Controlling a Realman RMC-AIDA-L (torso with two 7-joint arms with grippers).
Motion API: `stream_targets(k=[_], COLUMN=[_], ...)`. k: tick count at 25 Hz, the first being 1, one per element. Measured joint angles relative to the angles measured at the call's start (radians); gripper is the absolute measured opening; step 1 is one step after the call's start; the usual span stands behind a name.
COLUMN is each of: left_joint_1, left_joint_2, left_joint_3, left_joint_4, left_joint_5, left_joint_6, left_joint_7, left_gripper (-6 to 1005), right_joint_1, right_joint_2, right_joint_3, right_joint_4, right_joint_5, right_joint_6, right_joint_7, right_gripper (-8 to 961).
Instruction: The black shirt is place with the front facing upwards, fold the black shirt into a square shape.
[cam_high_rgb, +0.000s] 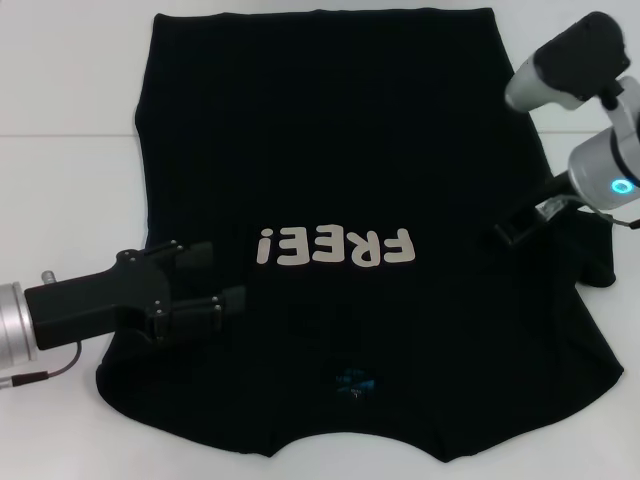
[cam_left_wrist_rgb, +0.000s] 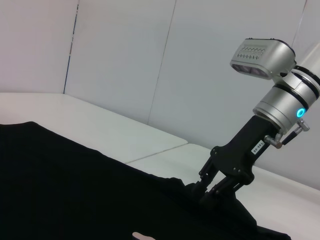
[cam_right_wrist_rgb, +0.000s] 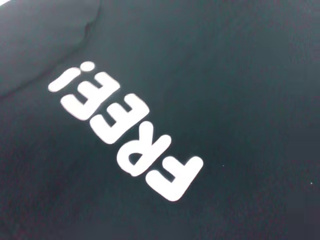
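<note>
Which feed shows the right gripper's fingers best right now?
Left wrist view: the right gripper shows side-on, its fingers just above the black shirt. Head view shows it small and partly hidden. The right wrist view shows none of it.

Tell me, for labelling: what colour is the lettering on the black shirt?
White block lettering, clearest in the right wrist view.

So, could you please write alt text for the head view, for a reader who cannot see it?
A black shirt with white "FREE!" letters lies flat, front up, on a white table. The left gripper, open, is over the shirt's left edge, and the right gripper hovers over the shirt, in from its right edge.
</note>
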Motion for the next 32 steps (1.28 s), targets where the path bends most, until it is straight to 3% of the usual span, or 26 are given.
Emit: stream_targets(k=[3, 4, 5, 9, 12, 19, 28, 32], left_joint_1=[0.002, 0.002, 0.002, 0.000, 0.000, -0.001, 0.000, 0.003], left_joint_2=[0.000, 0.000, 0.000, 0.003, 0.003, 0.003, 0.007, 0.004], left_joint_3=[0.000, 0.000, 0.000, 0.000, 0.000, 0.001, 0.000, 0.000], left_joint_4=[0.000, 0.000, 0.000, 0.000, 0.000, 0.000, 0.000, 0.000], left_joint_5=[-0.003, -0.004, -0.004, -0.002, 0.000, 0.000, 0.001, 0.002], left_joint_6=[0.000, 0.000, 0.000, 0.001, 0.002, 0.000, -0.001, -0.002], left_joint_7=[0.000, 0.000, 0.000, -0.003, -0.003, -0.001, -0.005, -0.008], left_gripper=[861, 861, 861, 861, 861, 861, 861, 861], right_joint_1=[-0.017, -0.032, -0.032, -0.066, -0.095, -0.135, -0.165, -0.164], right_joint_2=[-0.013, -0.035, -0.035, -0.079, -0.105, -0.137, -0.153, -0.171], right_joint_3=[0.064, 0.099, 0.099, 0.193, 0.308, 0.434, 0.536, 0.562], right_joint_4=[0.000, 0.000, 0.000, 0.000, 0.000, 0.000, 0.039, 0.102], right_joint_5=[-0.001, -0.003, -0.003, 0.006, 0.008, 0.011, 0.016, 0.039], right_joint_6=[-0.002, -0.024, -0.024, -0.115, -0.200, -0.241, -0.249, -0.246], right_joint_7=[0.083, 0.162, 0.162, 0.296, 0.350, 0.354, 0.383, 0.394], right_gripper=[377, 417, 457, 616, 626, 630, 627, 628])
